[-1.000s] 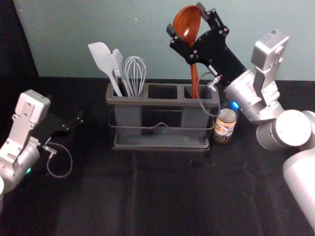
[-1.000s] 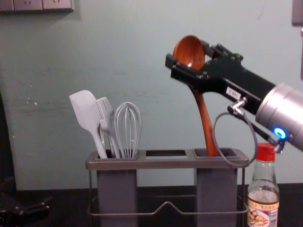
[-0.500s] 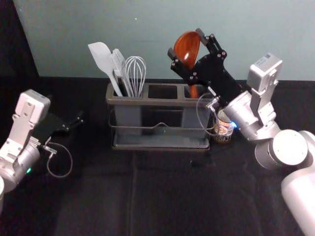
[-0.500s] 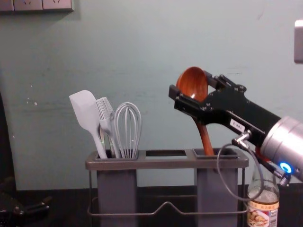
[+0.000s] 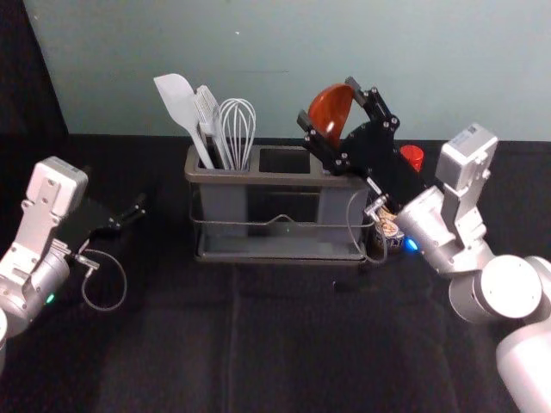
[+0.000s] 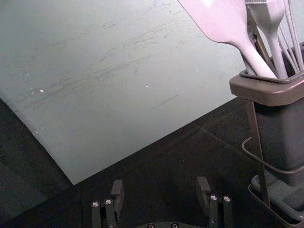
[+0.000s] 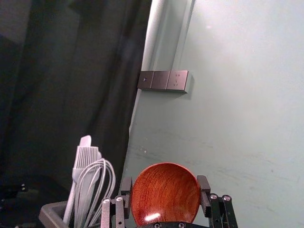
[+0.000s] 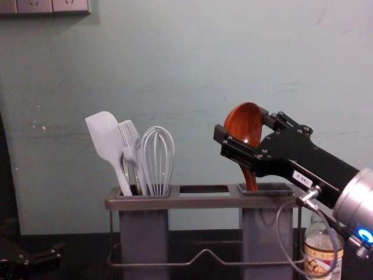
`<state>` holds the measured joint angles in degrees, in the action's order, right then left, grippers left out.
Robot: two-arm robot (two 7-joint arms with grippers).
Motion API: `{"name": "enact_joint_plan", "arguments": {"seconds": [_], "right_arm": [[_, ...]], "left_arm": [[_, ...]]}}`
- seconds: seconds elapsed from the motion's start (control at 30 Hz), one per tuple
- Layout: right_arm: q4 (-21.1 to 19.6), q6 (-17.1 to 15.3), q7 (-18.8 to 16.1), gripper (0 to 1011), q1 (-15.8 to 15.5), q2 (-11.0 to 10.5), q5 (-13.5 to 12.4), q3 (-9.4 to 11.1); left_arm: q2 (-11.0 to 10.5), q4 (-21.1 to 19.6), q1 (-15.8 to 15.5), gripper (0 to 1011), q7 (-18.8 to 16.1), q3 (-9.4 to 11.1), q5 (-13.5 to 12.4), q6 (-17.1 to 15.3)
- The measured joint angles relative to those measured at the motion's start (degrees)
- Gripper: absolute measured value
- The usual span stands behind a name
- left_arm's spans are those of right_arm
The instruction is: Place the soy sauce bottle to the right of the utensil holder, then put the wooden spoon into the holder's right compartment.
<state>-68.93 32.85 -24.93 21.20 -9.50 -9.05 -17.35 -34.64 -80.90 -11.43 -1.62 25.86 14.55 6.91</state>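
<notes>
Since the soy sauce bottle (image 5: 389, 231) already stands just beside the right end of the utensil holder (image 5: 284, 179) in the head view, I judge the spoon step to be in hand; the right gripper (image 5: 327, 99), over the holder's right end, is clamped on the bowl (image 5: 331, 110) of the wooden spoon (image 8: 243, 125); the left gripper (image 5: 140, 206) waits near the desk's (image 5: 284, 344) left side.

From the chest, the spoon leans a little, its handle (image 8: 250, 181) passing behind the front edge of the right compartment (image 8: 265, 233), nearer that compartment's left corner; the bowl is above the rim; the next move probably calls for easing it down, then letting go and backing away high enough to spare the bottle.

On the left wrist, the fingers (image 6: 117, 194) are apart with nothing between them.

On the right wrist, the bowl lies squarely between the fingers, touched on both sides.
</notes>
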Motion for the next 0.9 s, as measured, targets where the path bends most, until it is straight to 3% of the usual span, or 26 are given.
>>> {"name": "enact_joint_plan", "arguments": {"seconds": [0.4, 0.9], "right_arm": [[-2.86, 1.25, 0.63, 837, -3.81, -0.78, 0.04, 1.23], [-5.89, 1.88, 1.07, 837, -6.36, -1.48, 0.96, 2.36]], "left_arm": [[0.0, 0.0, 0.0, 1005, 0.0, 0.0, 0.0, 0.0], [0.0, 0.0, 0.0, 1005, 0.0, 0.0, 0.0, 0.0]]}}
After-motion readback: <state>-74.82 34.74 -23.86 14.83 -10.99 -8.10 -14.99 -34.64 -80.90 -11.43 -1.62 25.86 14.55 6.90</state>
